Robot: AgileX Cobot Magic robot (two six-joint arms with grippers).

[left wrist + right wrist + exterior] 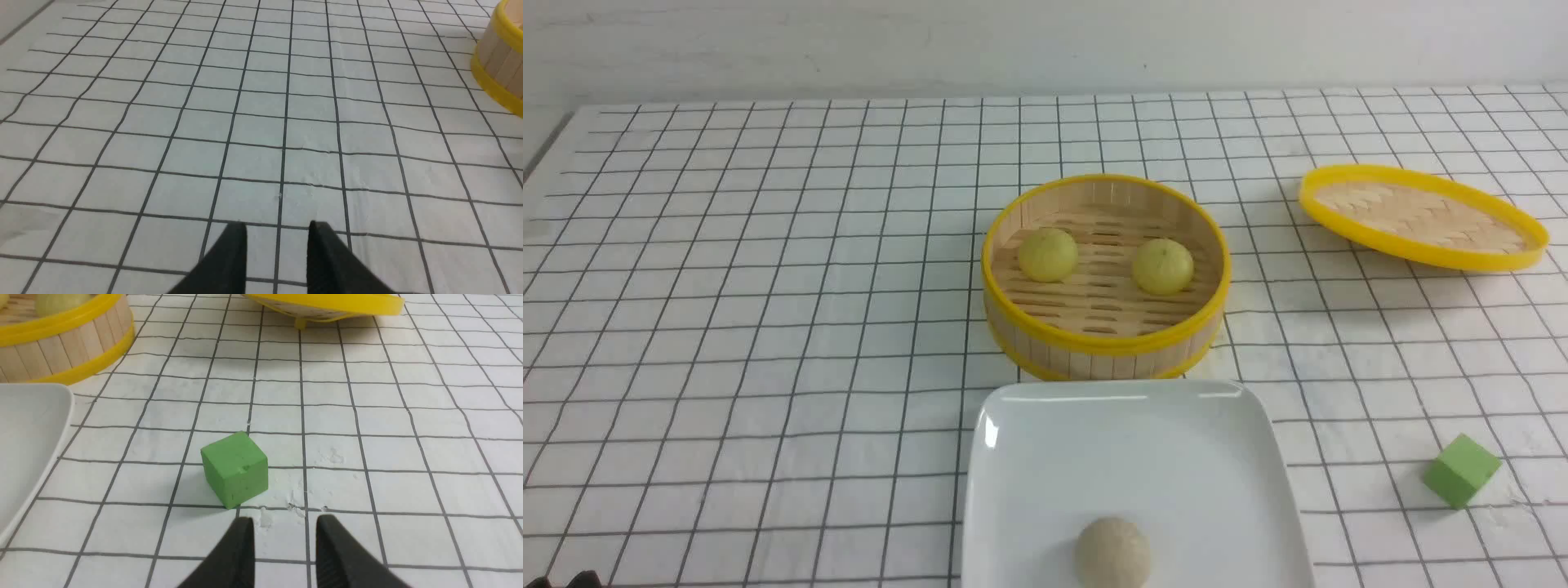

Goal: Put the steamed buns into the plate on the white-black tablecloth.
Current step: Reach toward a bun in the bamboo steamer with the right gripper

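In the front view, we see two pale yellow-green steamed buns (1048, 256) (1162, 266) inside the round yellow-rimmed bamboo steamer (1106, 347), apart from each other on its slatted floor. Nearer to us, a glossy white rounded-square plate (1029, 457) sits just in front of the steamer, with a beige-grey bun (1112, 553) on it. The yellow-rimmed woven lid (1421, 216) lies tilted, to the right of the steamer, and a green cube (1462, 471) is to the right of the plate. A white-black checked tablecloth (768, 367) covers the counter under them all.

In the left wrist view, our left tool (277, 228) has its fingertips parted, with a gap between them and nothing held. Beyond them we see checked cloth, and the steamer's side shows well apart from the tool.

In the right wrist view, our right tool (285, 522) also stands parted and holds nothing. The green cube lies near its fingertips, untouched. The lid is well apart, beyond the cube from the tool; part of the plate, the steamer and the steamed buns shows farther from the tool than the cube.
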